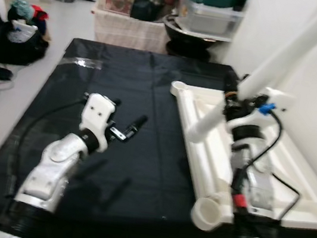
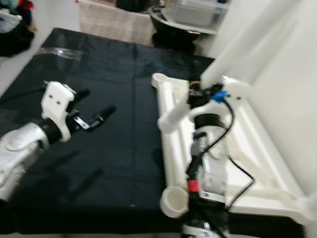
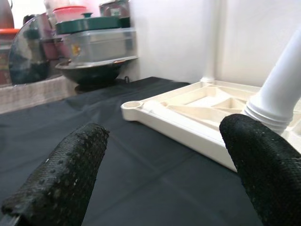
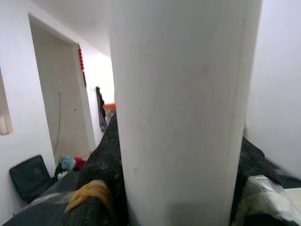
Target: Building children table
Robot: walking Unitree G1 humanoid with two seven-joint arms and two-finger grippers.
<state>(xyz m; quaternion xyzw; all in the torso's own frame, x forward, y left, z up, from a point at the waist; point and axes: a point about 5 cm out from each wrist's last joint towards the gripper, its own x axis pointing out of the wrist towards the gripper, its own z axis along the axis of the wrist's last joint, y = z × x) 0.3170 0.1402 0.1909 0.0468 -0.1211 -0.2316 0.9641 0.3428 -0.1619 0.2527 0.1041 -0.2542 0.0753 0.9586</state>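
as right hand [image 1: 241,102] grips: leg [image 1: 262,75] steeply tilted

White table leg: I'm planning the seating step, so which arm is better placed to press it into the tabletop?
Right. The right gripper is shut on the white leg, above the upturned tabletop. The left gripper is open over the black cloth.

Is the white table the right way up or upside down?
Upside down. The tabletop lies on the black cloth with its ribbed underside and round leg sockets facing up.
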